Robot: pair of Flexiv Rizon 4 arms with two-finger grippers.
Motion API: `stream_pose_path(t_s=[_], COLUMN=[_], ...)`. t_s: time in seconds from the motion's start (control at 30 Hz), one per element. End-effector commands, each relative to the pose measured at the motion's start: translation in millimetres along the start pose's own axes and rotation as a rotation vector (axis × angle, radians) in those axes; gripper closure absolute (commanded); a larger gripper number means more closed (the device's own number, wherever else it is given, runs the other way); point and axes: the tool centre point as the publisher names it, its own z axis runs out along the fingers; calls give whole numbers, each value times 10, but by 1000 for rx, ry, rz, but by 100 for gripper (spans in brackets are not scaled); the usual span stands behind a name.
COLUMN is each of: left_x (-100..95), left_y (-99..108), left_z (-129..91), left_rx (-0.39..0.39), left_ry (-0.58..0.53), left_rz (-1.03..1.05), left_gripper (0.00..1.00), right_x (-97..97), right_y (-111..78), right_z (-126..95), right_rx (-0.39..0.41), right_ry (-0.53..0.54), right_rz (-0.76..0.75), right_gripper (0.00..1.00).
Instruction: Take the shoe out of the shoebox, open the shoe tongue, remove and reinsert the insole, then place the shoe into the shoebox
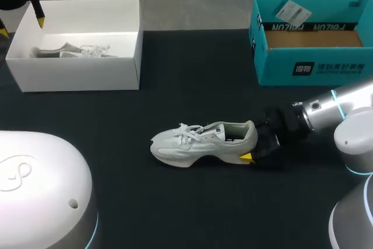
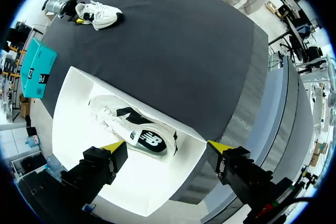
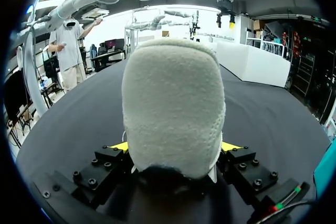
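Note:
A white sneaker stands upright on the black table, toe to the left. My right gripper is shut on its heel; in the right wrist view the grey heel fills the gap and both yellow fingertips press its sides. At the back left stands a white shoebox with a second white-and-black shoe lying inside. My left gripper hangs open above that box's left end, holding nothing. The left wrist view also takes in the far sneaker.
A teal box with a brown cardboard floor stands at the back right, also seen in the left wrist view. The black tabletop lies bare between the two boxes and in front of the sneaker.

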Motion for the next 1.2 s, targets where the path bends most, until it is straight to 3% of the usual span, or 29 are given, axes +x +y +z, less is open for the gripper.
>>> stream_pose_path(t_s=[0.03, 0.2, 0.23, 0.73, 0.93, 1.03, 1.2], left_x=[-38, -48, -62, -62, -179, -223, -322], left_y=[-229, -460, -518, -518, -984, -1179, -1350], left_z=[-47, -7, -4, -4, 45, 42, 50], left_rx=[-87, -119, -133, -133, -33, -91, -76], left_ry=[-7, 29, 30, 30, 36, 7, -23], left_rz=[-229, -467, -437, -437, -708, -813, -1012], left_gripper=[0, 0, 0, 0, 0, 0, 0], right_x=[0, 0, 0, 0, 0, 0, 0], right_y=[-3, -3, -3, -3, -3, -3, -3], right_z=[2, 2, 2, 2, 2, 2, 2], right_rx=[1, 1, 1, 1, 1, 1, 1], right_ry=[-2, -2, -2, -2, -2, -2, -2], right_rz=[0, 0, 0, 0, 0, 0, 0], right_gripper=[100, 100, 100, 100, 100, 100, 100])
